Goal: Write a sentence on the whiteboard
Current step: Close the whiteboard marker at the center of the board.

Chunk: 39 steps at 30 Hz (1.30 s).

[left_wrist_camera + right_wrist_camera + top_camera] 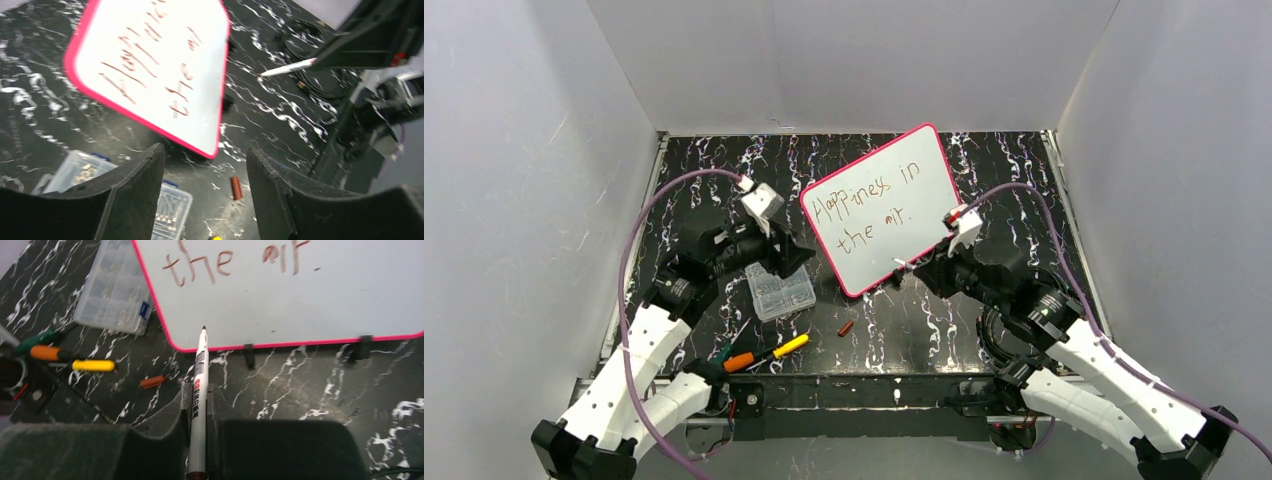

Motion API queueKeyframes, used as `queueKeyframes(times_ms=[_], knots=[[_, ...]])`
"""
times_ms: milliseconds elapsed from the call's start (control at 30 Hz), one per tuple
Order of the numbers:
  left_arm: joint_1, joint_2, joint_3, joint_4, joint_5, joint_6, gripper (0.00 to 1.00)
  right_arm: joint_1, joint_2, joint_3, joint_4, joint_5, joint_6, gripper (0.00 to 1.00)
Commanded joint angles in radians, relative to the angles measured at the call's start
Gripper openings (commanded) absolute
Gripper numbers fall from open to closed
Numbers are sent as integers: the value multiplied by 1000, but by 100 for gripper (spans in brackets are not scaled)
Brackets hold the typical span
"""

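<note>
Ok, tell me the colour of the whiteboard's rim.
Bright pink-red all round the whiteboard, clearest in the top external view.

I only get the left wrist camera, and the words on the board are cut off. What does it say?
Observer: From the top camera, the sentence on the whiteboard reads "Happiness in the air."
Child: Cool! What's the white pointy stick on my right side?
Observer: That's a marker. The right wrist camera shows it pinched between the right arm's fingers, with its tip pointing at the board's pink rim.
Child: Is anything hiding below my picture?
Observer: Yes, an orange-handled tool is lying beside a yellow-handled one.
</note>
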<state>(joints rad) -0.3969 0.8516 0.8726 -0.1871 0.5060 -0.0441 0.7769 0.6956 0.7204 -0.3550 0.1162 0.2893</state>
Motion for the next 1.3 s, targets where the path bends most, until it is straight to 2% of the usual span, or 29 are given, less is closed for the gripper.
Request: queueKeyframes(times_ms=[0,167,367,467,733,967,1133,1267], knots=[[-107,-39,-44,-34,35,12,59,-4,62,61,-53,-244,11,1],[-272,-43,-108,-60,8,-52,59,-5,100,62,-67,-346,41,1],[-472,21,-145,-103,-219,-137,58,-5,65,3,-35,-324,78,1],[-522,66,-195,-64,-316,-208,57,-4,42,-19,-43,-277,102,1],[-615,215,-266,81,-451,-249,57,-5,-18,-75,-69,-238,163,1],[-651,359,-257,114,-491,-246,54,-5,-39,-104,-117,-206,202,1],[-706,434,-238,102,-602,-245,52,-4,-48,-107,-113,-201,210,1],[-721,489,-224,98,-677,-275,46,-4,-40,-106,-110,-213,209,1]])
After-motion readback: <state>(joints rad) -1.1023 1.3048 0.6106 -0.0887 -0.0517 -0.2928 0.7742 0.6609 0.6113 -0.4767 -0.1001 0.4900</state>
